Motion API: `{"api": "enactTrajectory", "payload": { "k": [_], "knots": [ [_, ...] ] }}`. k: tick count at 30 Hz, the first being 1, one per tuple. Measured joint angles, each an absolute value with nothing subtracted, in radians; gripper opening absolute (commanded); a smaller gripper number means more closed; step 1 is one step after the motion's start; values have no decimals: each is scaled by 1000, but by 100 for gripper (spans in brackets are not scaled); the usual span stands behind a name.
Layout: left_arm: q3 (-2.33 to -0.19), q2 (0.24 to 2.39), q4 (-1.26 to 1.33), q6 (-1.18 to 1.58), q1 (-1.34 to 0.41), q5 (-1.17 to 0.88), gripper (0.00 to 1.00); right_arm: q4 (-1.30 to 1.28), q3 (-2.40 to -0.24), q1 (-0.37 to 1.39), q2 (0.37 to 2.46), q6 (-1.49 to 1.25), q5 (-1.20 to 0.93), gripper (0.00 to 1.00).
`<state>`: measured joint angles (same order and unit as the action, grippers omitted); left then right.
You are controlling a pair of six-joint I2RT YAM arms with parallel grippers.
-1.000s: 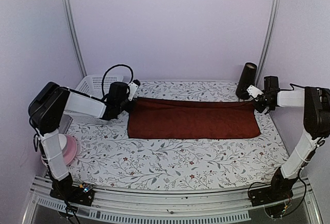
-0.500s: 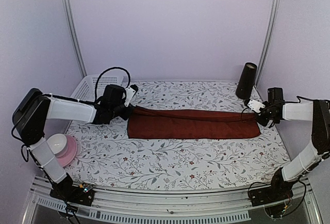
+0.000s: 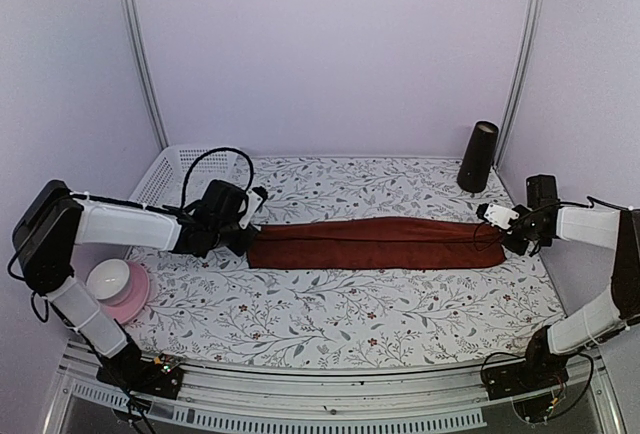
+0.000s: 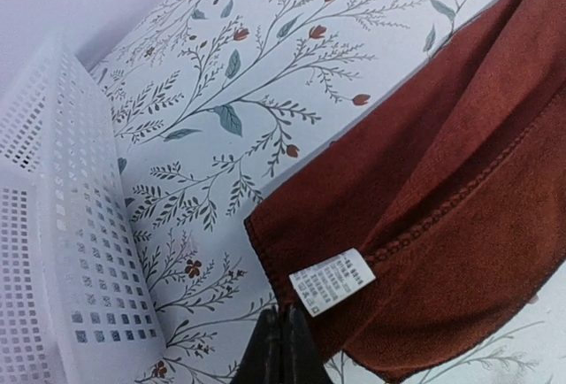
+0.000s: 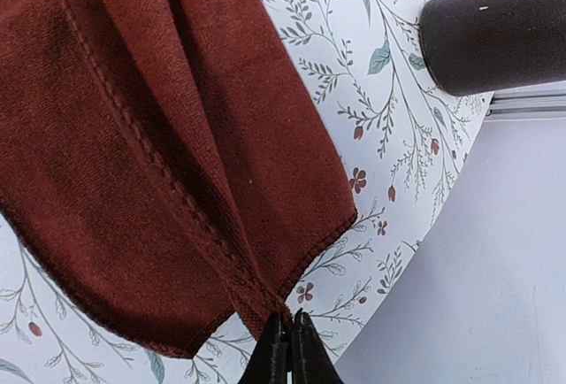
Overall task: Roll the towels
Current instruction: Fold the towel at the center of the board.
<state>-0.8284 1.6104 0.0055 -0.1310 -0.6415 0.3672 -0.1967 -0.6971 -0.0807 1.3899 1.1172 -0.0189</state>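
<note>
Maroon towel (image 3: 375, 243) folded into a long narrow strip across mid-frame. Left tool (image 3: 249, 233) and right tool (image 3: 498, 230) pinched on its ends.

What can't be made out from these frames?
- Care label on the maroon towel: print too small and blurred, left wrist view.
- Left tool and right tool: bodies cut off by each wrist view's bottom edge; only closed tips on towel corners show.
- White basket: inside partly hidden by its near wall, top view.
- Dark cylinder: far end cut off by the right edge, right wrist view.
</note>
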Motion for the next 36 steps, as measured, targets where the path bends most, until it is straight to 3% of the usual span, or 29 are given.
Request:
{"api": "enactTrajectory", "payload": {
  "k": [22, 36],
  "knots": [
    [-697, 1502, -8, -37, -676, 383, 0, -329, -650, -146, 1336, 1198, -118, 2],
    [-712, 1581, -31, -33, -683, 370, 1, -339, -642, -151, 1367, 1237, -124, 2]
  ]
}}
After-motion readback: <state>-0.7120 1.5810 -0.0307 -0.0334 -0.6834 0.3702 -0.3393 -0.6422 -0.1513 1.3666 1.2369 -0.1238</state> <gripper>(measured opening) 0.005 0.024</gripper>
